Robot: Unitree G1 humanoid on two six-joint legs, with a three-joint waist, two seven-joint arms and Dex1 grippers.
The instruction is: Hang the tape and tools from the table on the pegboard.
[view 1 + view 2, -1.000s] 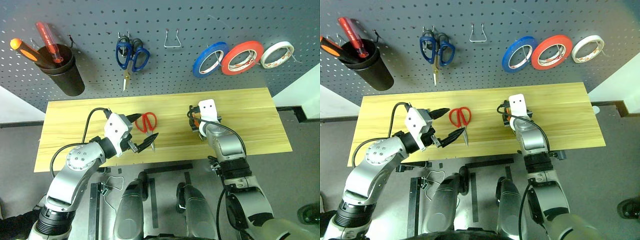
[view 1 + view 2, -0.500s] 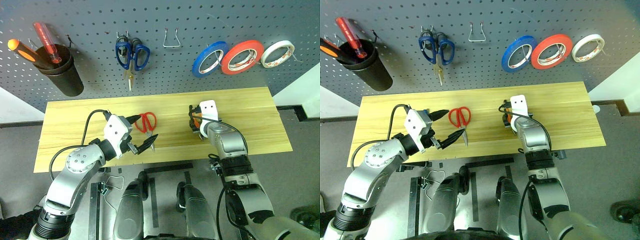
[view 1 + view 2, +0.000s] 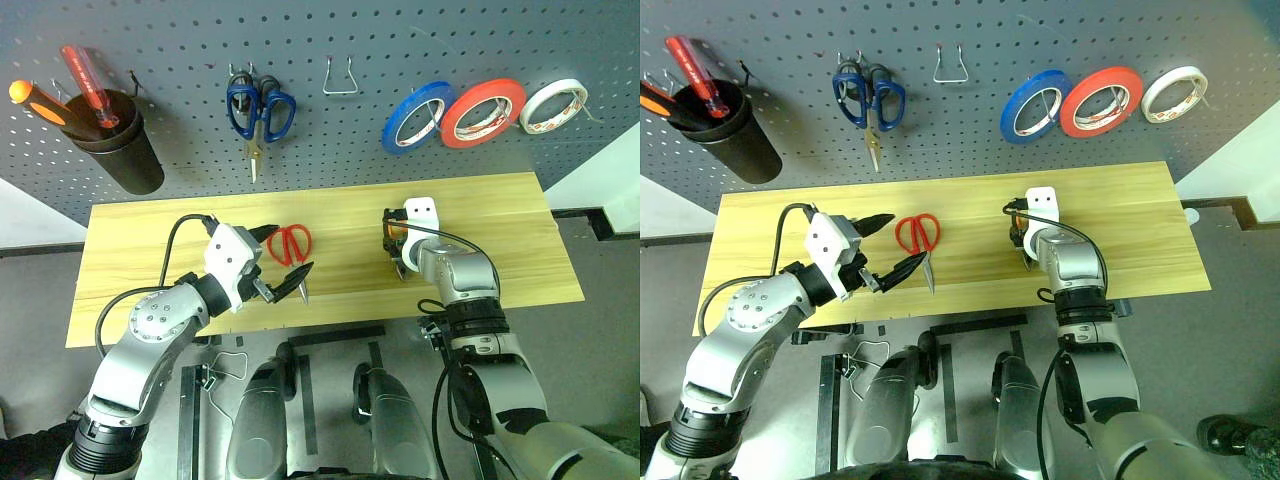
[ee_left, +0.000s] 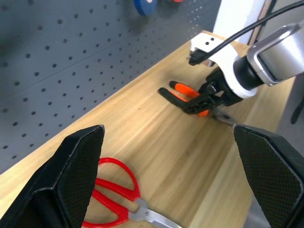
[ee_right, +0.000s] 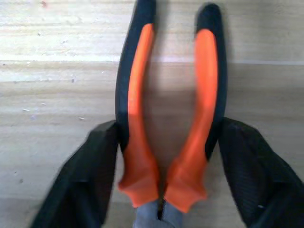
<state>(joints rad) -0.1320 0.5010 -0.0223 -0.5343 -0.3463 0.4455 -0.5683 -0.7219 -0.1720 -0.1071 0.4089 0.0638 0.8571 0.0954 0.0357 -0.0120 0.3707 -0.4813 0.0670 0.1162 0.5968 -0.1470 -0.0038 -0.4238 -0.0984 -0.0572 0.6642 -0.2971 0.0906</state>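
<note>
On the table (image 3: 150, 225), the right gripper (image 5: 161, 156) is closing its jaws around the pliers (image 5: 168, 104); the left gripper (image 3: 283, 258) hovers wide open over the red scissors (image 3: 291, 244)

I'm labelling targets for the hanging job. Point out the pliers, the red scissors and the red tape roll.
pliers (image 5: 137, 109): right wrist view, on one orange handle.
red scissors (image 3: 291, 243): left eye view, on the red handle loops.
red tape roll (image 3: 466, 125): left eye view, on the red band's lower part.

A workshop: a pegboard (image 3: 330, 130) hung with tools and tape above a wooden table (image 3: 500, 220).
</note>
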